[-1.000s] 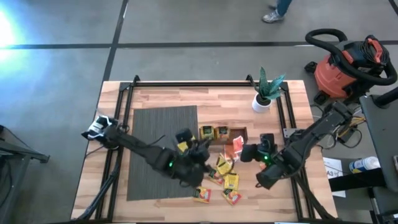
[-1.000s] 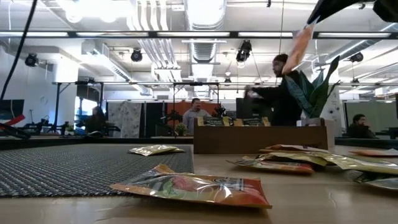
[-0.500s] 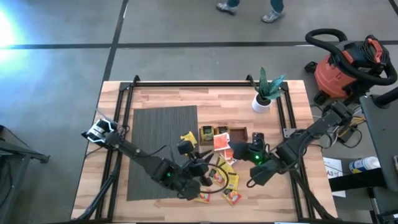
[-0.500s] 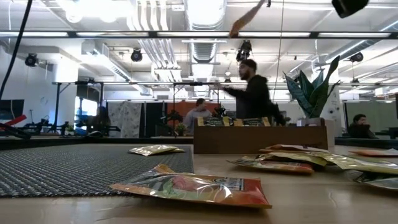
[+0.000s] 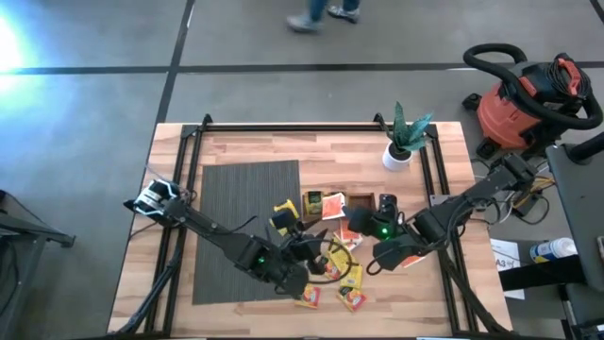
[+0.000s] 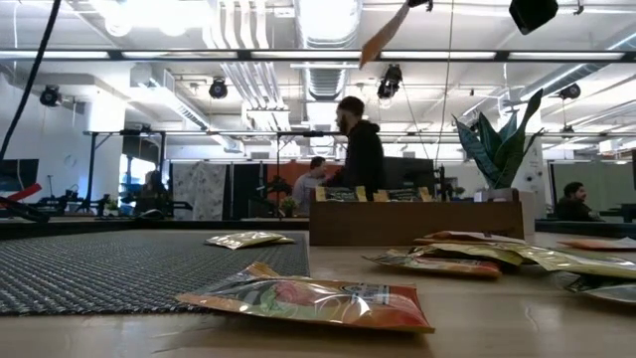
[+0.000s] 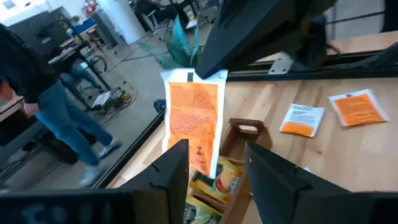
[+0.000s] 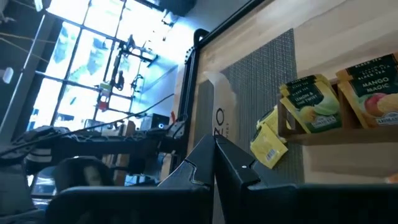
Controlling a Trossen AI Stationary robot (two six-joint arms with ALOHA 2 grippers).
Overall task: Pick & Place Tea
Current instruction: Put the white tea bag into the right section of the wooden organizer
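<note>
Orange tea sachet [image 5: 332, 206] pinched in right gripper [image 5: 345, 216] above wooden tray [image 5: 363, 198], left gripper [image 5: 304, 247] spread, empty.

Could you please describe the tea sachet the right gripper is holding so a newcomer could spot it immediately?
Start at the brown wooden tray in the middle of the table. Just above it hangs the orange and white tea sachet, pinched by the right gripper. Unlike the yellow sachets lying flat on the table, it is held in the air.

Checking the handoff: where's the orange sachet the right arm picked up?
High view: the orange sachet hangs pinched in the right gripper above the wooden tray, mid-table, with the left gripper just beside it.
</note>
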